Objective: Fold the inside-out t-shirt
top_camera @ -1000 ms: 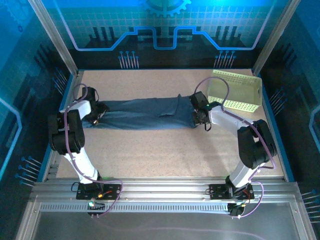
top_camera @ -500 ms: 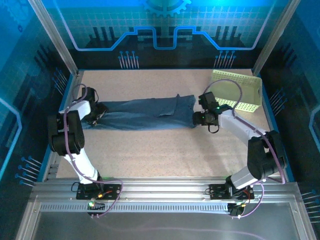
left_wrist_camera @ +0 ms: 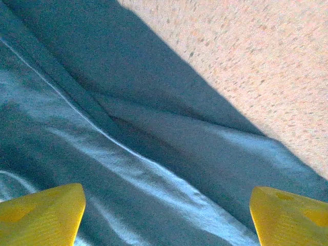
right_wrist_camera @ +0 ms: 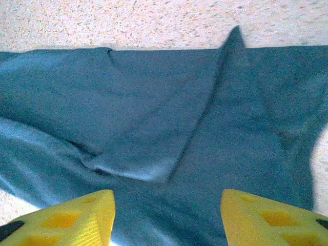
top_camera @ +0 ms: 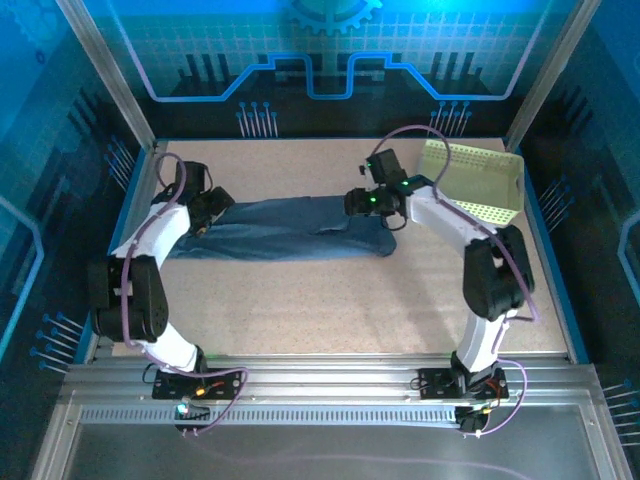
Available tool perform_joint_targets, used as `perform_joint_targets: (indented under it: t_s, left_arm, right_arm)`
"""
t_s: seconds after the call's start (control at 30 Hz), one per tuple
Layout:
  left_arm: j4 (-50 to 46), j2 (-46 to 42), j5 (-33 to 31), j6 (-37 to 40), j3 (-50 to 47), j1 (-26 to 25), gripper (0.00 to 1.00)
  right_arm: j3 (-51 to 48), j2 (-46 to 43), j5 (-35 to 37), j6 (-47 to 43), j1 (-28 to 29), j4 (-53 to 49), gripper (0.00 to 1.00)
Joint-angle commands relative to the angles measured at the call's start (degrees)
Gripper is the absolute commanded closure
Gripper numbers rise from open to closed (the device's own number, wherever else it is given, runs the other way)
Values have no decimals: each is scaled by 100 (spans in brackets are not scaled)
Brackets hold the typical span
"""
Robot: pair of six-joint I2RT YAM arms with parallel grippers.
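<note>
Slate-blue soft fabric: the inside-out t-shirt (top_camera: 290, 228), lying wrinkled in a long band across the far middle of the speckled beige bench (top_camera: 300, 310). Left gripper (top_camera: 203, 213): at the shirt's left end, released, yellow fingers (left_wrist_camera: 41, 212) spread wide above the cloth, holding nothing. Right gripper (top_camera: 365, 203): over the shirt's right end, likewise released, fingers (right_wrist_camera: 271, 220) apart, a folded flap of fabric below. Pale yellow-green perforated basket (top_camera: 475, 180): far right corner, near the shirt's right end.
</note>
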Motion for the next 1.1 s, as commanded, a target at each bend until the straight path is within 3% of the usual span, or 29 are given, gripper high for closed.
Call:
perform_joint_targets:
  t_s: [0.0, 0.27, 0.63, 0.83, 1.07]
  left_arm:
    - [184, 497, 369, 50, -43, 98, 15]
    - [449, 878, 764, -78, -569, 739, 14]
    - [594, 66, 720, -283, -1510, 738, 12]
    - [-71, -473, 197, 95, -923, 464, 9]
    - [-229, -182, 128, 111, -520, -249, 7]
  right_arm:
    - [201, 620, -337, 371, -18, -150, 43]
    - [-582, 860, -110, 1035, -500, 47, 42]
    - [-2038, -426, 80, 834, -830, 316, 39]
    - [-1720, -852, 362, 258, -998, -104, 26]
    - [-1101, -46, 46, 133, -940, -336, 21]
